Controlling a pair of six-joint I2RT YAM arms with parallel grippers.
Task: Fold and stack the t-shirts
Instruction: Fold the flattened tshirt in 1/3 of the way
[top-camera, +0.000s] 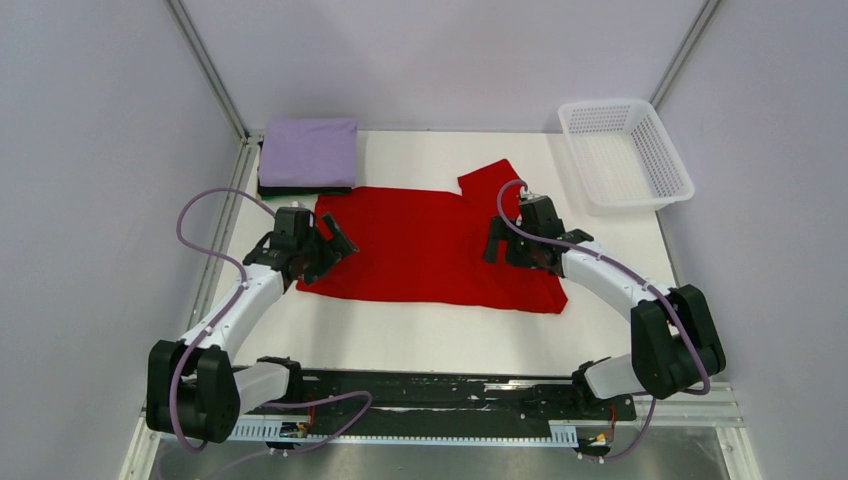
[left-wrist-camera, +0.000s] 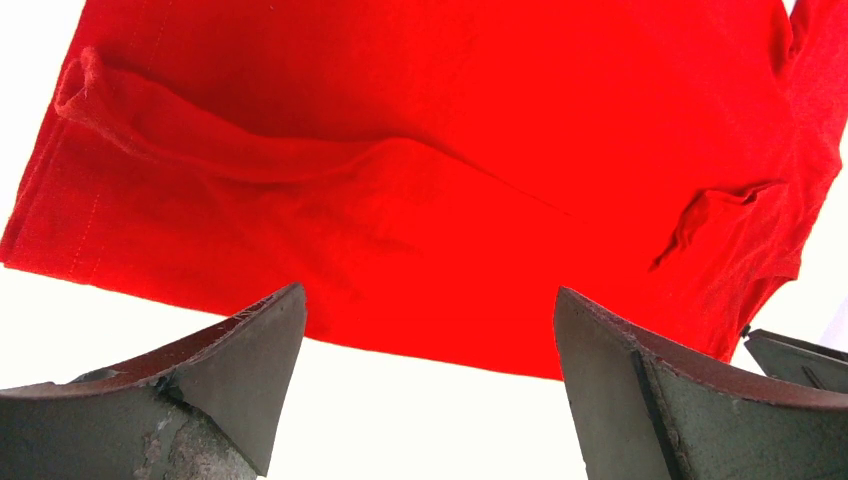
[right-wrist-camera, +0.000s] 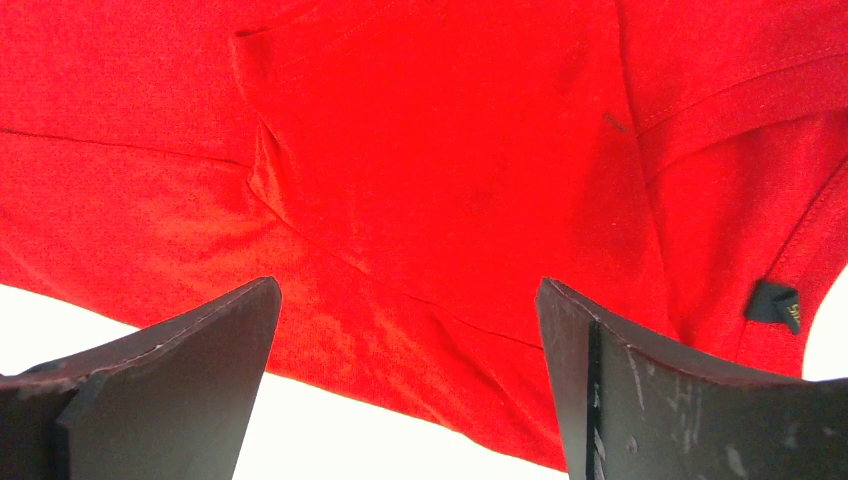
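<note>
Red t-shirt flat, left gripper at its left edge, right gripper over its right, both spread wide, empty

High rear overview; two wrist views close over shared red t-shirt

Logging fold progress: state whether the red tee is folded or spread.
Mostly spread: red tee lies wide and flat, one sleeve sticking out.

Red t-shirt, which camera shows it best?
The top view: the whole red t-shirt shows, spread flat. The left wrist view gives only a wrinkled part; the right wrist, a close patch with the label.
</note>
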